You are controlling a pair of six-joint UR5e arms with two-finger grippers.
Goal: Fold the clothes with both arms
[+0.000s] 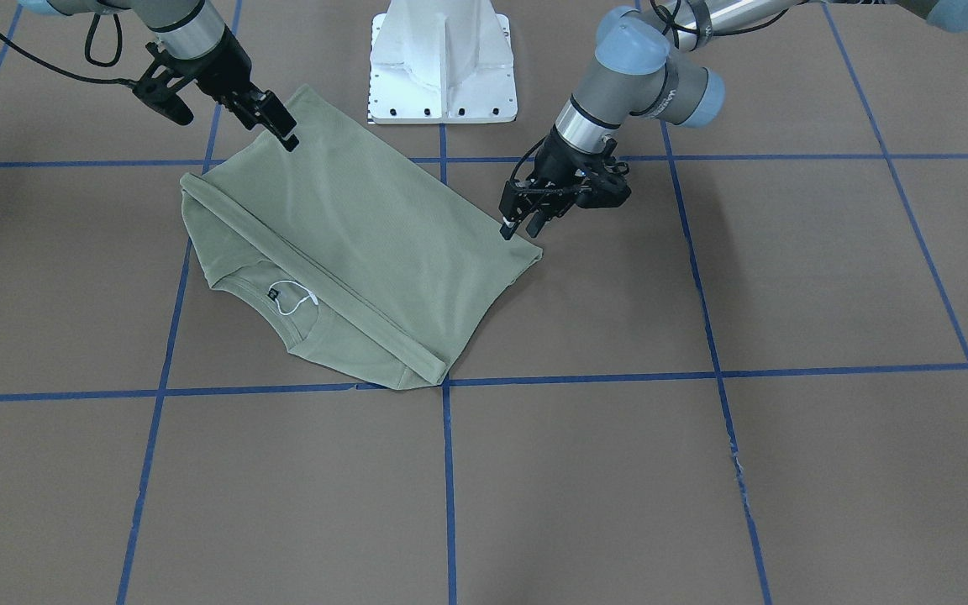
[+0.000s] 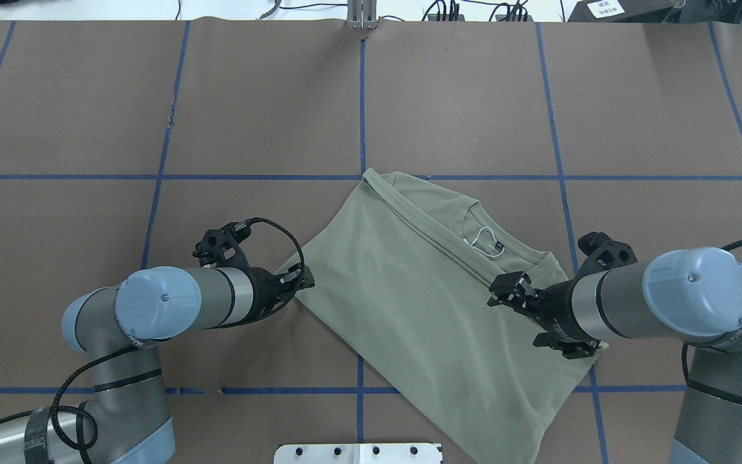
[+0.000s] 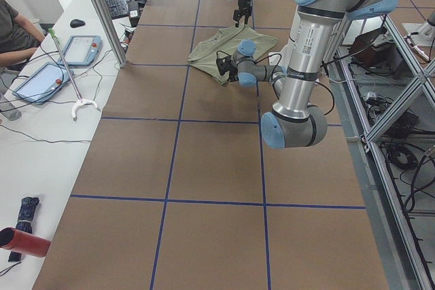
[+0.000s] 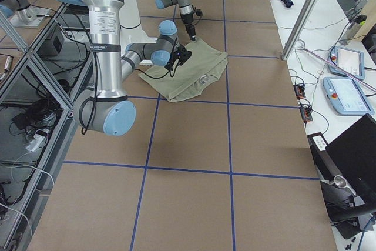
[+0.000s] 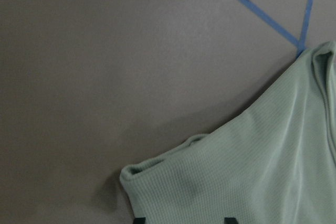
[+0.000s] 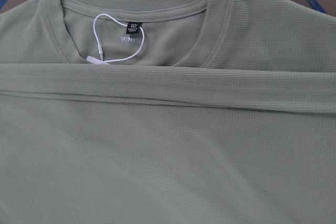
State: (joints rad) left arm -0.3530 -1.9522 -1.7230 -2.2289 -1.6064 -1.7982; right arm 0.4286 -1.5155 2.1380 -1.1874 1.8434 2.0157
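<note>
The sage-green shirt (image 1: 366, 227) (image 2: 409, 283) lies flat on the brown table, folded into a slanted block with a folded band running across below the collar. Its black neck label (image 6: 135, 25) and white string loop (image 1: 295, 298) face up. My left gripper (image 1: 520, 225) (image 2: 302, 281) hovers at the shirt's corner nearest it. In the left wrist view, its fingertips (image 5: 229, 220) stand apart over the cloth (image 5: 262, 171), open. My right gripper (image 1: 276, 126) (image 2: 518, 310) hangs low over the opposite edge by the collar, and looks open and holds nothing.
The white pedestal base (image 1: 442, 67) stands between the arms, close behind the shirt. Blue tape lines (image 1: 447, 470) grid the table. A side bench with tablets (image 3: 47, 76), cables and a seated person (image 3: 12, 28) runs along the table's far edge.
</note>
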